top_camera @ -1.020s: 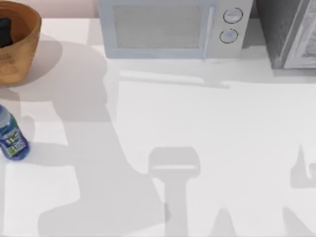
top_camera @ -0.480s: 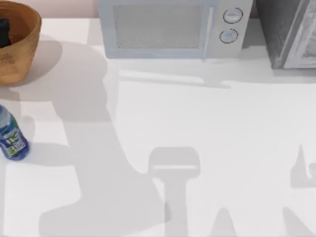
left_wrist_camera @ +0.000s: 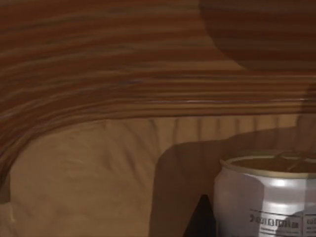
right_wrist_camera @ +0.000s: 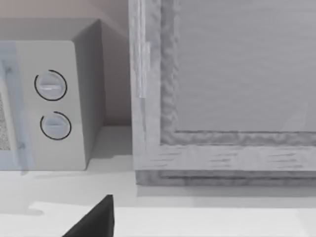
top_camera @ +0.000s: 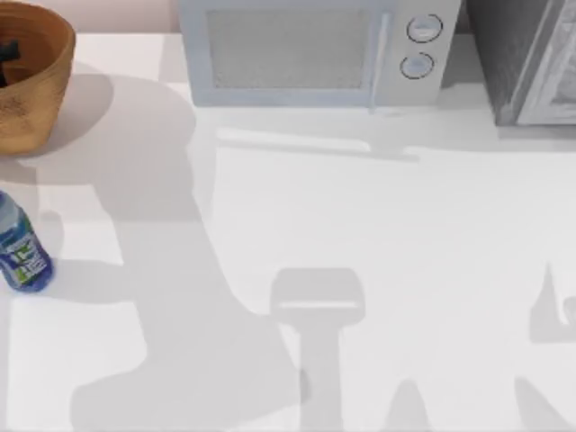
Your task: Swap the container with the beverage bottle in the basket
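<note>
The orange-brown wicker basket stands at the table's far left corner. My left gripper shows as a dark shape down inside it. In the left wrist view the basket's ribbed wall is close, and the container, a pale can with a dull gold top, stands upright on the basket floor. One dark fingertip is just beside the can. The beverage bottle, blue with a blue, green and white label, stands on the table in front of the basket at the left edge.
A white microwave stands along the back edge, and a grey cabinet sits at the back right. The right wrist view faces the microwave's dials and the cabinet, with a dark fingertip low in the picture.
The dark shape of my left gripper inside the basket has grown smaller and slipped toward the left edge. The bottle and the rest have not moved.
</note>
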### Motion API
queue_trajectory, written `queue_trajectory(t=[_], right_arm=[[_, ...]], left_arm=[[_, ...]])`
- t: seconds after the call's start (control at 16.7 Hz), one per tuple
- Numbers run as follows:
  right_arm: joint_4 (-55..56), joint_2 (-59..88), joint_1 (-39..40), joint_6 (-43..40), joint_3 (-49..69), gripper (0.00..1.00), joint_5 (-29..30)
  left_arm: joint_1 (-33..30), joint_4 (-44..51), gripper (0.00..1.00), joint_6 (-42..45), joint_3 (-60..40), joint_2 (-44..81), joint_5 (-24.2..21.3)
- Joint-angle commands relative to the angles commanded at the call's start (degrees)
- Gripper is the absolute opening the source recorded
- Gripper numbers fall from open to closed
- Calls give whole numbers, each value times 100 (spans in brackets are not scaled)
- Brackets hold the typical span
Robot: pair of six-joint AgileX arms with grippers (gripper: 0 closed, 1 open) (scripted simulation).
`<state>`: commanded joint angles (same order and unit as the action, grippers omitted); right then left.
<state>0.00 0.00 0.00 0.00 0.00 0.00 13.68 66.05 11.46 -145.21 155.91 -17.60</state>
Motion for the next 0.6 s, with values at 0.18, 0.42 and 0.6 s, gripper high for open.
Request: queue_trajectory(t=[0.18, 0.42, 0.6], right_arm=[[0, 0, 0, 0, 0, 100, 0], [0, 0, 0, 0, 0, 100, 0], [0, 0, 0, 0, 0, 100, 0]], left_arm=[[0, 0, 0, 0, 0, 0, 0], [0, 0, 0, 0, 0, 0, 0], [-38, 21, 0, -10, 5, -236, -35]])
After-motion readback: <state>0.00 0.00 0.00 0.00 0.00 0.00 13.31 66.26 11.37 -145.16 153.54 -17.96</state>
